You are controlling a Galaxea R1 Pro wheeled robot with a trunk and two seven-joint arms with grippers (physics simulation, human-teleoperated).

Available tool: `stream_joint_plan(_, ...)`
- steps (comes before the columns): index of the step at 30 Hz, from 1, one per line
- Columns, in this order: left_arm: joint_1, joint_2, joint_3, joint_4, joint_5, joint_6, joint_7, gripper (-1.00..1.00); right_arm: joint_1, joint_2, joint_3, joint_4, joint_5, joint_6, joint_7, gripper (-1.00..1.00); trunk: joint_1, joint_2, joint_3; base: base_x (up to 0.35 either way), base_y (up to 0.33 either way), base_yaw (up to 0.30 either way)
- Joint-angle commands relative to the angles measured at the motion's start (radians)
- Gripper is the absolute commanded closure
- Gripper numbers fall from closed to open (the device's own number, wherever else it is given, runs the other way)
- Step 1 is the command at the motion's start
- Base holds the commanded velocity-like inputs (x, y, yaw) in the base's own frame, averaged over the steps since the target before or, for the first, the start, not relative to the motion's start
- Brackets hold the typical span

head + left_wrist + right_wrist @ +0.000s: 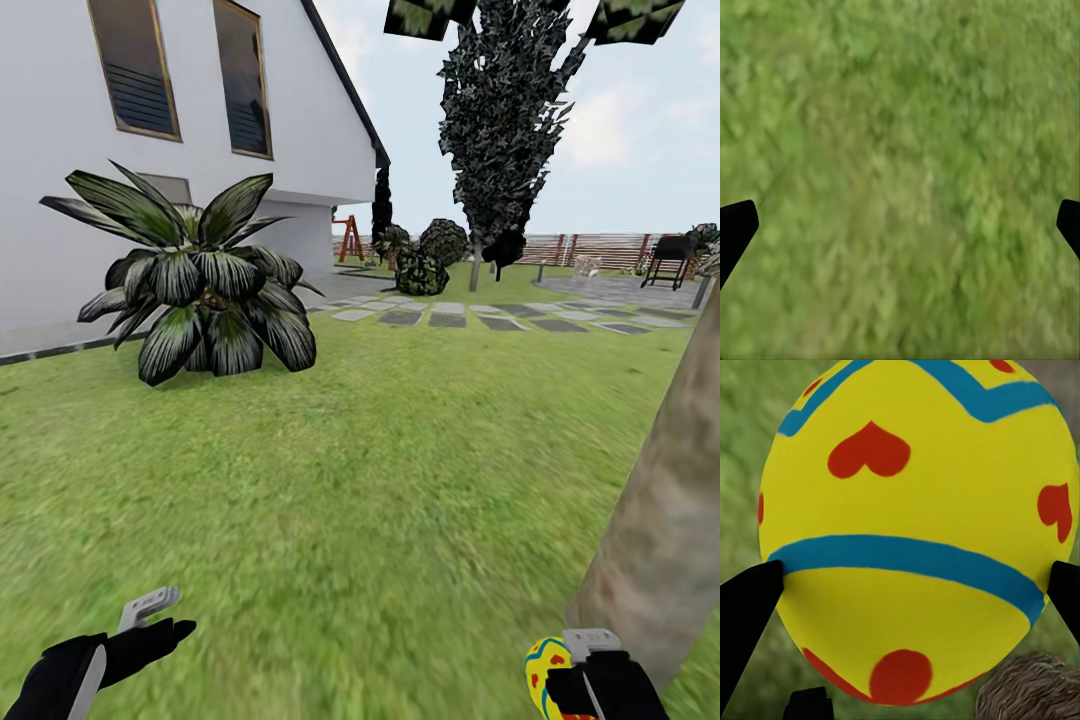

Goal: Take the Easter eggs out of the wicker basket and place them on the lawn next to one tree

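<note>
A yellow Easter egg [546, 672] with red marks and blue bands sits in my right gripper [590, 690] at the bottom right of the head view. In the right wrist view the egg [911, 532] is pressed between both black fingertips [746, 607]. The grey-beige tree trunk [670, 520] rises just right of that gripper, its base [1035, 690] close under the egg. My left gripper [140, 630] hangs open over bare lawn [380, 470], its fingertips [735, 229] far apart over grass. The wicker basket is partly in view at the bottom right of the right wrist view.
A short dark palm [200, 280] stands on the grass ahead left, before a white house [150, 100]. Grey paving slabs [480, 315] cross the far lawn. Round bushes [430, 260], a tall dark conifer [500, 130] and a fence [600, 248] lie beyond.
</note>
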Motion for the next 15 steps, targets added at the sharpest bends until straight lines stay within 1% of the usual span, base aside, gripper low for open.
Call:
stream_joint_plan(1, -0.001, -0.001, 0.002, -0.001, 0.005, 0.007, -0.001, -1.0, 0.0, 0.0, -0.002, -0.001, 0.011, 0.004, 0.009, 1.0, 0.004, -0.008, -0.004, 0.0, 0.0, 0.0)
stream_joint_plan(7, -0.001, 0.001, 0.003, 0.001, 0.003, 0.007, 0.001, -1.0, -0.001, -0.002, -0.003, 0.0, 0.012, 0.004, 0.008, 1.0, 0.027, -0.05, -0.023, 0.0, 0.0, 0.0)
stream_joint_plan(15, -0.001, -0.004, 0.003, 0.004, 0.003, 0.007, 0.001, -1.0, 0.0, -0.001, -0.003, 0.0, 0.011, 0.004, 0.008, 1.0, 0.058, -0.106, -0.048, 0.0, 0.0, 0.0)
